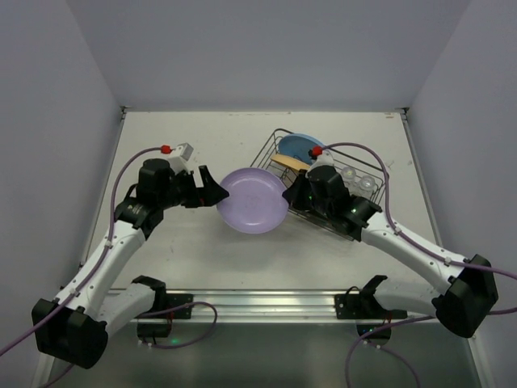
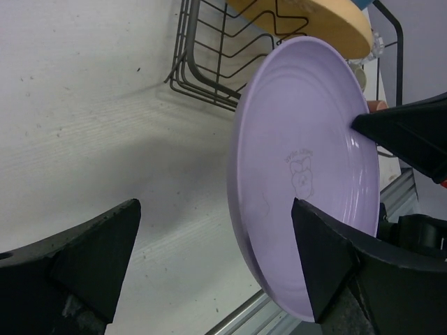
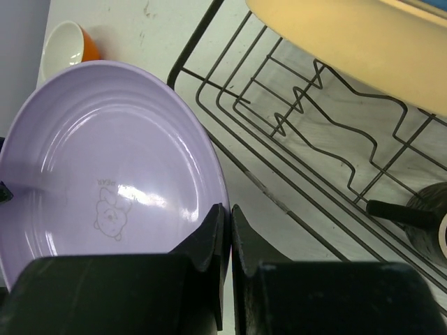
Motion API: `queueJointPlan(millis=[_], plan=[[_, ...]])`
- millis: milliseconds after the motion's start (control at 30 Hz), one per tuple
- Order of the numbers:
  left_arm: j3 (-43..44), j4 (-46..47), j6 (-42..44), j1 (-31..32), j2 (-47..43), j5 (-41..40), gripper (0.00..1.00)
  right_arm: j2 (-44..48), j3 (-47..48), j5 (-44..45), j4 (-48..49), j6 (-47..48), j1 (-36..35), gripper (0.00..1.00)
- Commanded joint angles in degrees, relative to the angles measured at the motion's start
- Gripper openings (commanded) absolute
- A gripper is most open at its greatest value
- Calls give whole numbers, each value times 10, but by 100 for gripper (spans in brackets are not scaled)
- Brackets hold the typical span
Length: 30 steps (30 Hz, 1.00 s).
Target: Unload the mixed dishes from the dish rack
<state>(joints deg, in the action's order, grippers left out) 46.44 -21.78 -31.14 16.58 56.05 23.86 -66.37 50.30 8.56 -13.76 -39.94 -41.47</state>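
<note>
1. We note a pale table [image 1: 202,242] boxed in by plain grey walls. The dish rack [image 1: 266,151] sits right of centre.
2. The right gripper [image 3: 227,209] is clenched on the right rim of the lilac plate [image 1: 252,200], holding it just left of the rack.
3. The left gripper [image 2: 215,209] is released, jaws spread wide at the plate's left rim. We cannot tell whether they touch it.
4. The tan plate [image 3: 349,42] and light blue plate [image 1: 300,145] stand in the rack, with clear glasses [image 1: 359,179] at its right end.
5. The orange bowl [image 3: 66,45] sits outside the rack, beyond the lilac plate.

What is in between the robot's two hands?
The lilac plate. In the top view it fills the gap between the open left gripper and the right gripper, which pinches its rim.
</note>
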Motion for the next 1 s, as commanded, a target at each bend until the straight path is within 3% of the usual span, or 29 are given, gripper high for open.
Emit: queueJointPlan(millis=[0,33,67,133,167,267,533,600,633,700,733,800,967], plan=[[-1,31,-9,3,-2,13,91,2,33,38,18,15,-13,0],[-1,26,-7,5,1,8,87,2,35,38,20,18,-17,0],[0,23,-2,6,5,2,72,2,36,37,22,20,-24,0],[1,14,3,11,20,-13,58,-1,43,37,26,22,-33,0],[1,10,4,11,24,-21,32,-1,45,32,27,22,-35,0],[2,4,5,17,30,-47,0,-2,52,33,27,21,-46,0],[-16,0,-10,20,21,-117,0,-5,52,11,51,17,-52,0],[-41,1,-32,20,-4,-168,0,-8,51,9,57,19,-52,31],[-50,4,-52,20,-15,-181,0,-11,50,8,58,18,-52,62],[-66,3,-72,20,-51,-229,0,-16,55,8,50,23,-52,76],[-79,0,-88,20,-61,-241,0,-17,59,17,44,26,-52,88],[-86,-27,-103,20,-81,-312,0,-12,70,31,22,36,-52,96],[-133,-40,-176,19,-92,-389,0,39,85,77,-14,72,-49,99]])
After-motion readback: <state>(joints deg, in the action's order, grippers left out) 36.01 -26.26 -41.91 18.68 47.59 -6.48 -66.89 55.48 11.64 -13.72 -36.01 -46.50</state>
